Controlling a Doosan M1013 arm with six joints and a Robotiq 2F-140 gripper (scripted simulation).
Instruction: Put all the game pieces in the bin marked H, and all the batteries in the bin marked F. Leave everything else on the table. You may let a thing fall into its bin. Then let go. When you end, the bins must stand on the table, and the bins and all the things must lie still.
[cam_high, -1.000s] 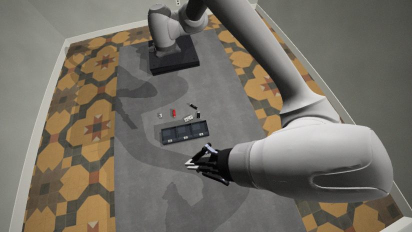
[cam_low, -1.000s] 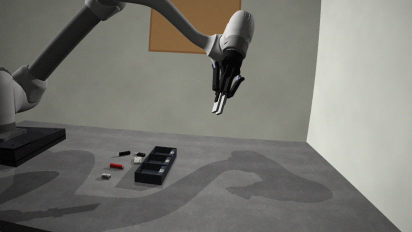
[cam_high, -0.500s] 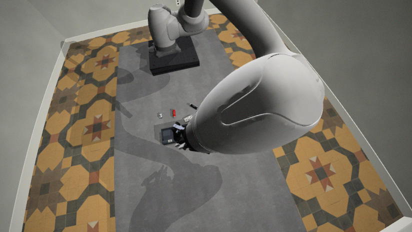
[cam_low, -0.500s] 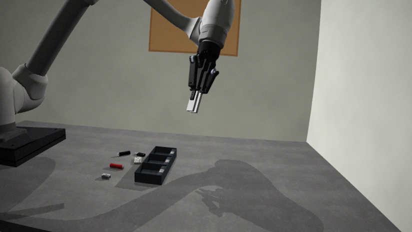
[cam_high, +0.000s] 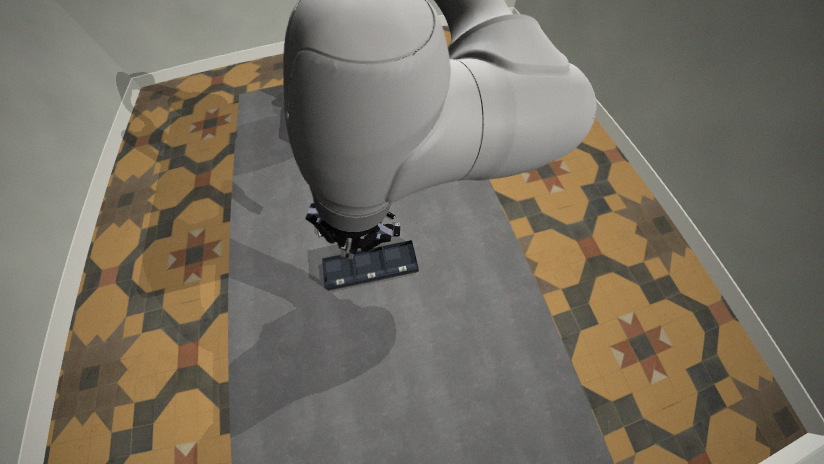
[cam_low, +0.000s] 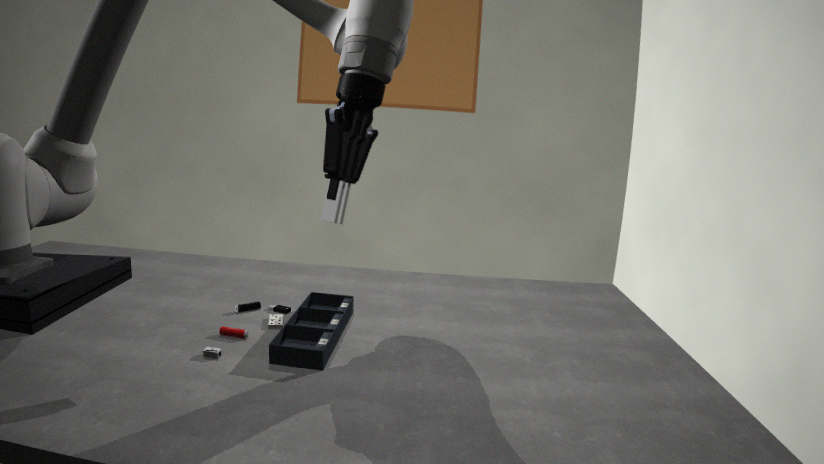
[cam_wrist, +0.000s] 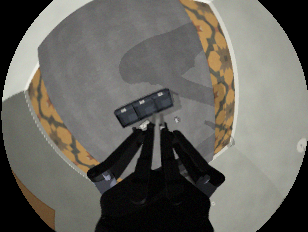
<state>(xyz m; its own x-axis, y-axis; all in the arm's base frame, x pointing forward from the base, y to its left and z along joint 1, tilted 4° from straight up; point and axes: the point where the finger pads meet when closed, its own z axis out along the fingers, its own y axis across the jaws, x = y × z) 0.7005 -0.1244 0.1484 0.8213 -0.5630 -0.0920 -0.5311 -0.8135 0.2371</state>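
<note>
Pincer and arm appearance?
Arm: smooth, rounded light grey shells with thin dark seams. Pincer: black body and linkages, pale lilac-grey parts at the joints, flat light grey fingertip plates. No cables or lettering visible.

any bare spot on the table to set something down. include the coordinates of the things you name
Bare grey tabletop shows in the exterior view between the black tray (cam_high: 370, 280) (cam_low: 296, 357) (cam_wrist: 145, 106) and the pale right wall (cam_low: 720, 172). It's crowded on the tray's other side, with the domino (cam_low: 275, 321) nearest.
</note>
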